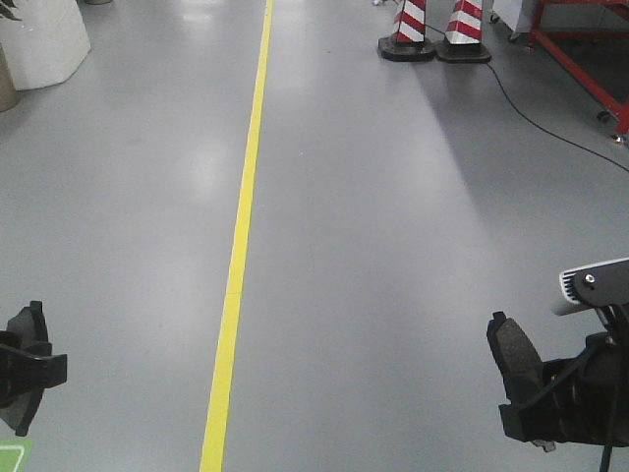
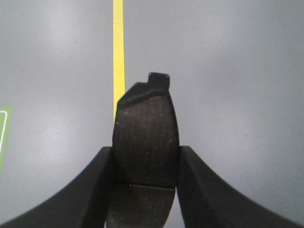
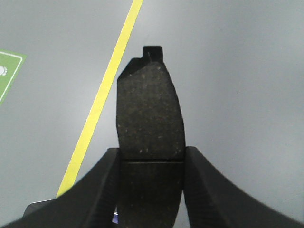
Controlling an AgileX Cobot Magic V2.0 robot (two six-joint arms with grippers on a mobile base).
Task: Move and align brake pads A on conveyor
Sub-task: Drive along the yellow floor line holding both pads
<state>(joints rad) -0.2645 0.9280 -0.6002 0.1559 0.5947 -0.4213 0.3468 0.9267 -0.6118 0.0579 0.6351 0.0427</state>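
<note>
Grey floor [image 1: 393, 226] lies beneath both pads; no conveyor shows. Left gripper [image 2: 145, 164] and right gripper [image 3: 151, 164] each clamp a brake pad [image 2: 145, 133] [image 3: 149, 114] mid-groove; jolts could twist either.

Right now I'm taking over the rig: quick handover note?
Left pincer: shut on a brake pad, gripped at its grooved middle.
Right pincer: shut on a second brake pad, same grip.
Both pads are held in the air over grey floor beside the yellow line.
The conveyor is in no view, so nothing shows as placed.
Left: reach the belt, set both down, align. Any other pads are out of sight.
</note>
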